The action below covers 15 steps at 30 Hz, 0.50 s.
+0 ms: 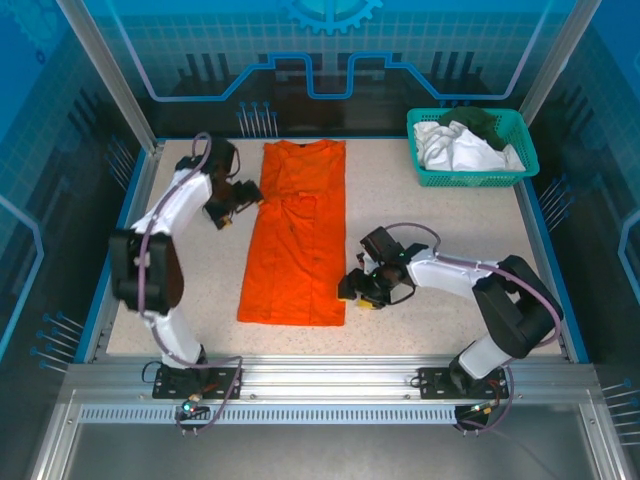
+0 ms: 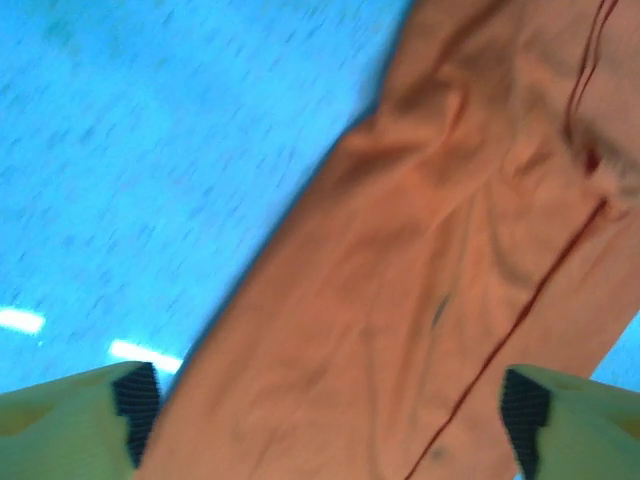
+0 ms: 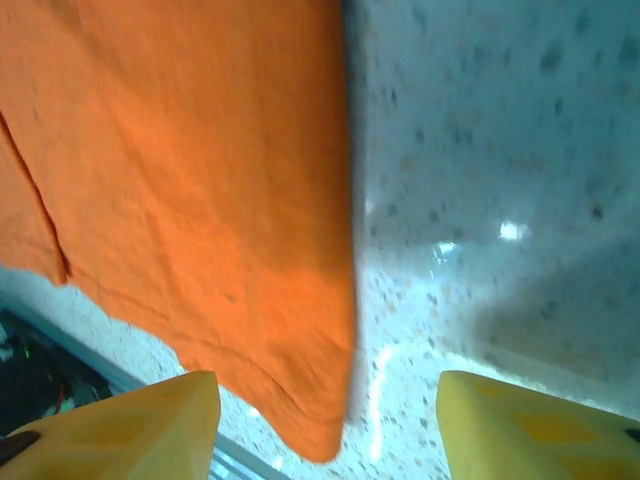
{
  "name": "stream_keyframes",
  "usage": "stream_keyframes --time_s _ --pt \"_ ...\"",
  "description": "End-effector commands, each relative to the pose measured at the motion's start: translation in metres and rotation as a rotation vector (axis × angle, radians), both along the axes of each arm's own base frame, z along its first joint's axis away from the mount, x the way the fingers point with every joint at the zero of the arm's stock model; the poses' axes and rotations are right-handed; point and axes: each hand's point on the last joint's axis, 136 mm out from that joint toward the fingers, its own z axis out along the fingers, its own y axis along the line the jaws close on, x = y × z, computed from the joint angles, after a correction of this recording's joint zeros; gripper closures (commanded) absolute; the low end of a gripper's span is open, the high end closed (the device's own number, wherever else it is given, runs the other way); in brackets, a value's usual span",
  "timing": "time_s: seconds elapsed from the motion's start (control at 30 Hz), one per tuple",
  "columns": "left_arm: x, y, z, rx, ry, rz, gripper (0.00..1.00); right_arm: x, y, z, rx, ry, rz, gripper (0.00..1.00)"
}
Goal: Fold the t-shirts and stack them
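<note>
- Orange t-shirt (image 1: pixel 296 235): lay flat in the middle of the table (image 1: pixel 430 230), long and thin, with the neck end far from the arms and the bottom hem close to them.
- Left gripper (image 1: pixel 243 196): hung just beside the shirt's left edge, up near the neck end. Stood wide open and gripped nothing.
- Seen from the left wrist: wrinkled orange cloth with a thin dark seam line, lying below and between the two yellow fingers (image 2: pixel 60 425). Touching the cloth or not, could not tell. Looked a bit blurry.
- Right gripper (image 1: pixel 352 288): sat low by the shirt's right edge, near the bottom corner. Stood open too, with nothing pinched.
- Seen from the right wrist: the shirt's bottom corner and its straight right edge, lying on the speckled table between the yellow fingers (image 3: pixel 130 435).
- White t-shirts (image 1: pixel 450 150): sat bunched up in the teal basket (image 1: pixel 470 180) at the far right corner of the table, well apart from the orange one.
- Dark green t-shirt (image 1: pixel 482 122): lay crumpled at the back of that same basket, touching the white ones.
</note>
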Motion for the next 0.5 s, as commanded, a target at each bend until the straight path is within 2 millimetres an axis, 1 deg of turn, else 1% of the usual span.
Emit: stream_keyframes --time_s 0.0,0.03,0.07,0.13,0.2,0.27,0.4,0.47 --pt "-0.075 -0.013 -0.036 -0.04 0.174 -0.035 0.22 -0.015 0.014 0.007 0.114 -0.017 0.084 0.43" --pt "-0.098 -0.016 -0.044 -0.043 0.215 -0.041 0.26 -0.02 0.015 0.006 0.119 -0.009 0.102 0.45" --pt "-0.119 -0.02 -0.05 -0.053 0.246 -0.05 0.28 -0.023 0.015 0.006 0.12 -0.009 0.12 0.46" --pt "-0.15 -0.022 -0.059 -0.051 0.278 -0.048 0.31 -0.027 0.016 0.006 0.127 -0.015 0.144 0.47" --pt "-0.172 -0.021 -0.065 -0.059 0.292 -0.026 0.35 -0.03 0.019 0.005 0.142 -0.011 0.154 0.49" --pt "-0.187 -0.018 -0.068 -0.062 0.305 0.0 0.36 -0.032 0.023 0.004 0.147 -0.002 0.167 0.53" --pt "-0.203 -0.012 -0.076 -0.038 0.329 0.011 0.38 -0.037 0.033 0.001 0.145 -0.001 0.205 0.55" --pt "-0.209 -0.011 -0.083 -0.04 0.341 0.023 0.38 -0.039 0.033 -0.003 0.121 0.007 0.209 0.56"
